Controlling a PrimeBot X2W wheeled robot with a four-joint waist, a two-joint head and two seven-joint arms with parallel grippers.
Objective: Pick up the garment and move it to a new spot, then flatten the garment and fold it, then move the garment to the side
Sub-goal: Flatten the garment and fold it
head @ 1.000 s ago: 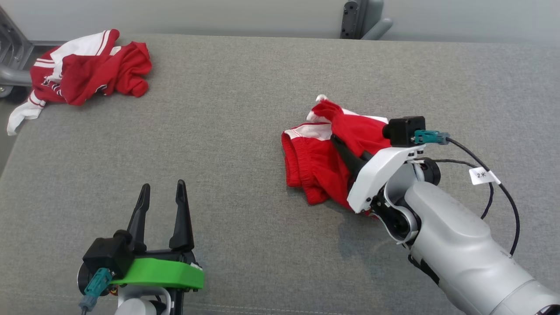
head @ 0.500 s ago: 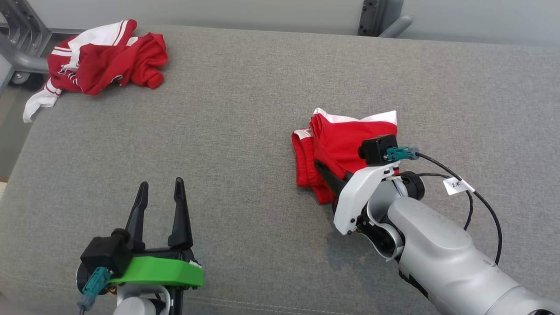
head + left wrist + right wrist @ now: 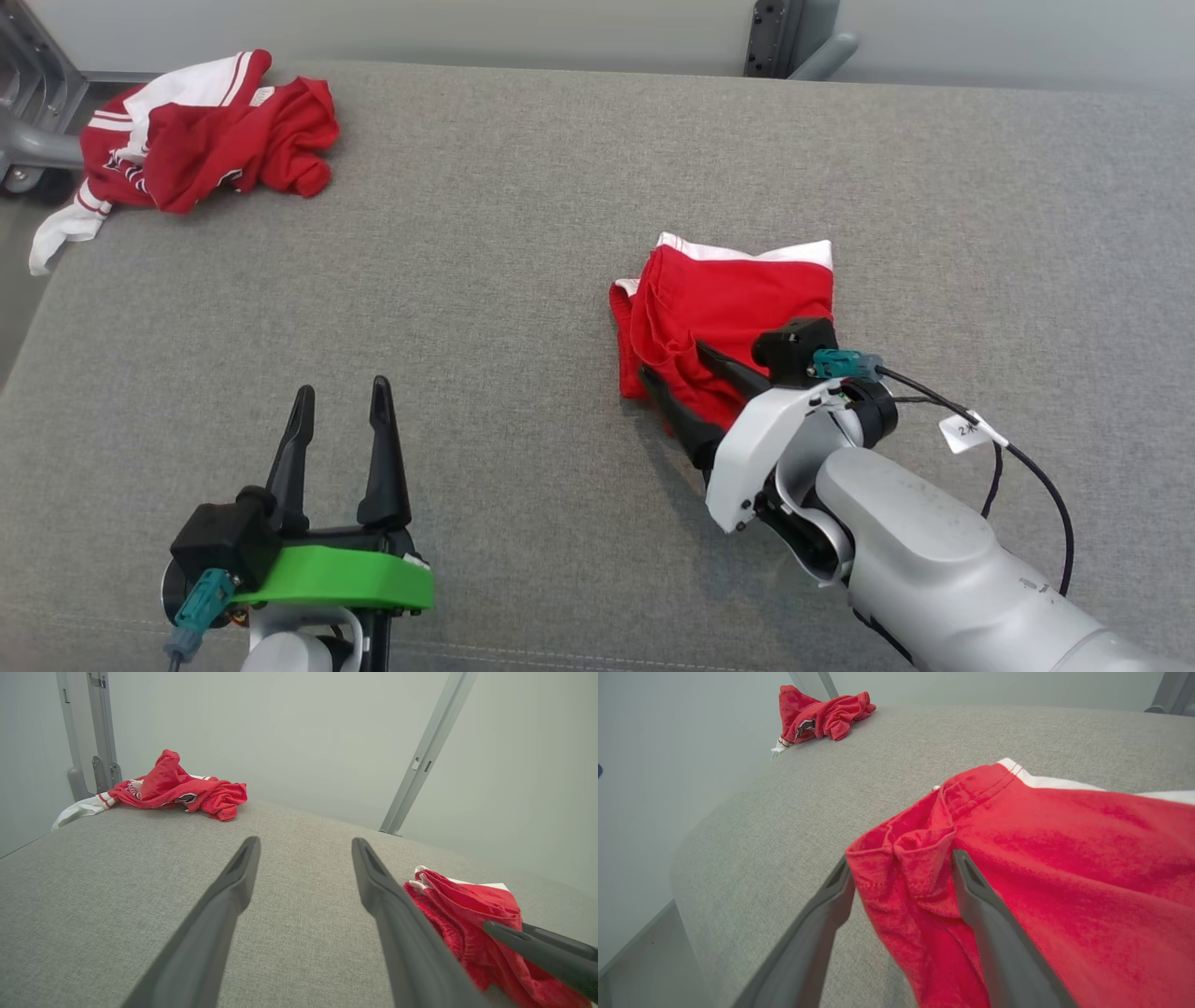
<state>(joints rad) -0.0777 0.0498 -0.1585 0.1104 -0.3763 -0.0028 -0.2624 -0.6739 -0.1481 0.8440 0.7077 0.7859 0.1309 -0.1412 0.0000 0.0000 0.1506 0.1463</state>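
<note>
Shorts on the table, right gripper spread over their near edge

Red shorts [image 3: 738,299] with a white band along the far side lie folded on the grey table [image 3: 523,233], right of centre. The right gripper [image 3: 674,362] sits at their near-left edge with its fingers wide apart. In the right wrist view a bunched fold of the shorts [image 3: 1064,858] lies between the two fingers, and the gripper [image 3: 901,865] is not clamped on it. Whether the fingers touch the cloth is hard to tell. The near-right corner of the shorts is hidden in the head view behind that gripper's white wrist and its camera.

The left gripper [image 3: 341,401] hangs low at the near left, well apart from the shorts, fingers wide and holding nothing. Its own view [image 3: 303,844] shows the shorts [image 3: 467,910] at the right, partly behind a finger and cut off by the frame's lower edge.

A red and white heap [image 3: 196,149] lies at the far left corner, one white end hanging over the table's edge. What sort of garment it is cannot be made out.
</note>
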